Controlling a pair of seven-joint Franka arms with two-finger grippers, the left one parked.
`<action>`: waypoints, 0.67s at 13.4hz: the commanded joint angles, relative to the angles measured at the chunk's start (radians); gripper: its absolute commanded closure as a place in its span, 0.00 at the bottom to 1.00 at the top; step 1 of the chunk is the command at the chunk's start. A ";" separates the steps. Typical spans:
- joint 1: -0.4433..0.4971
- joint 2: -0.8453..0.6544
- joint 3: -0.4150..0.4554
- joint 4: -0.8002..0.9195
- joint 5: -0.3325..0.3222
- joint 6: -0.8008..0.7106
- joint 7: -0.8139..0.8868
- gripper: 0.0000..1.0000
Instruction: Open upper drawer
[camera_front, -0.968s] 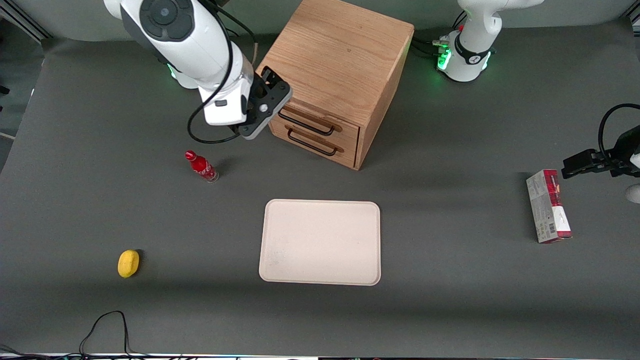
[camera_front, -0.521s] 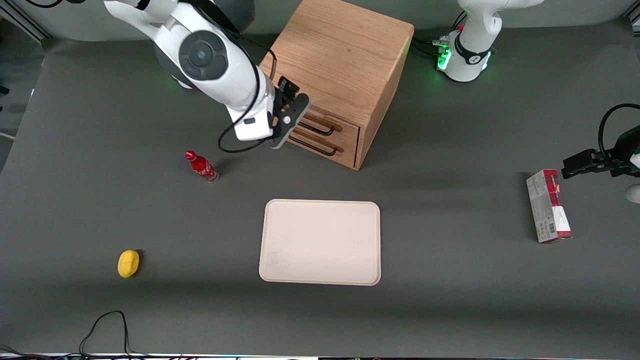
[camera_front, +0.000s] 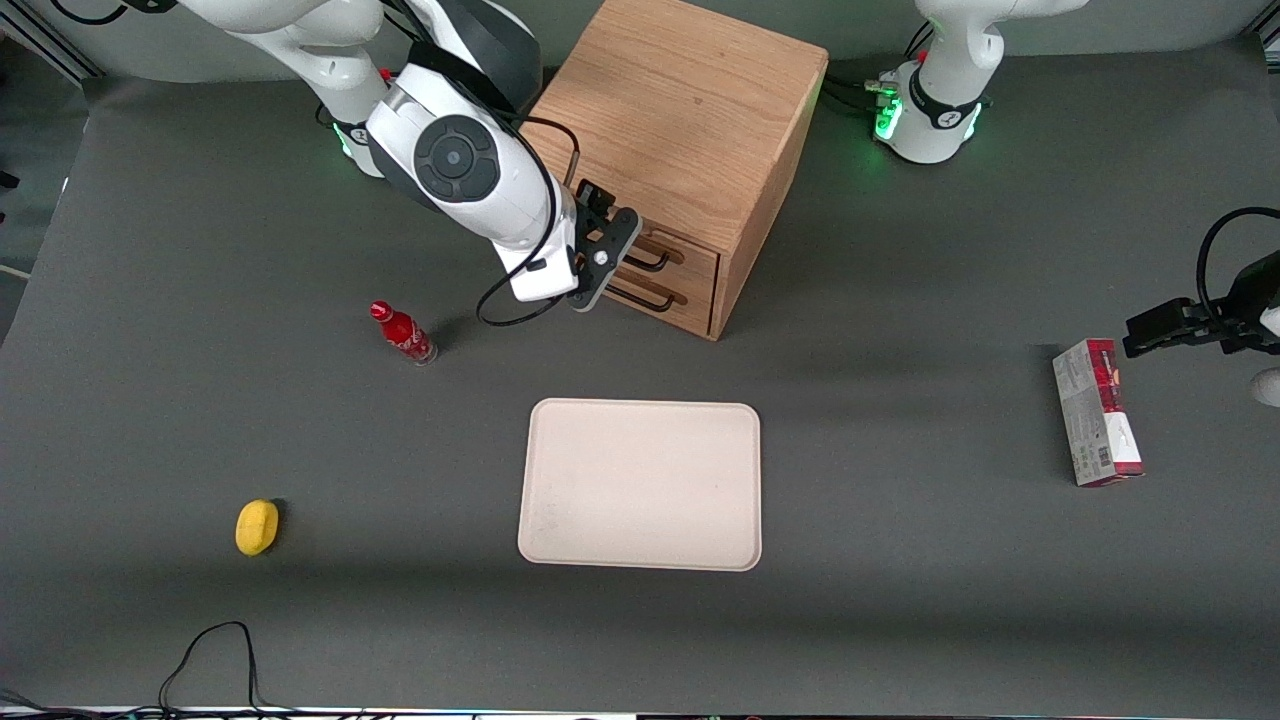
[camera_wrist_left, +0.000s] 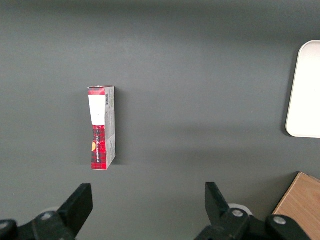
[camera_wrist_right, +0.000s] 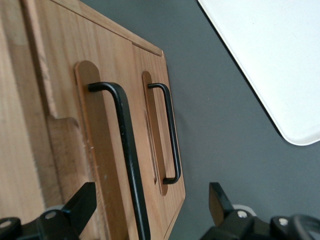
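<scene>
From my remote seat, front view, sweeping across from the working arm's end. Yellow lemon-like object (camera_front: 257, 527) sits at about 8 o'clock from table centre, near the front camera. Red bottle (camera_front: 402, 333) leans at roughly 10 o'clock from the tray (camera_front: 640, 484), well apart from it. Tray is cream, flat on the table (camera_front: 900, 600), nearer the camera than the cabinet (camera_front: 678, 130).

Gripper (camera_front: 607, 252) is right in front of the cabinet's drawer faces, at the handle end toward the working arm. Wrist cam shows its fingers (camera_wrist_right: 80, 205) spread apart, with the upper drawer (camera_wrist_right: 107, 165) handle (camera_wrist_right: 127, 155) running between them; I see no pad on the bar. Upper drawer (camera_front: 672, 262) is flush with the cabinet face, topmost of the two. Bottom drawer (camera_wrist_right: 160, 130) sits below it, same black handle, also flush.

Toward the parked arm's end, at 3 o'clock from the tray, a red-and-white carton (camera_front: 1096, 412) lies flat; the left wrist cam sees it too (camera_wrist_left: 101, 127).
</scene>
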 joint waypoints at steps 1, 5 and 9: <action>-0.006 -0.006 0.006 -0.026 -0.018 0.033 -0.034 0.00; -0.006 -0.006 0.005 -0.065 -0.030 0.084 -0.040 0.00; -0.006 0.026 0.005 -0.070 -0.075 0.107 -0.040 0.00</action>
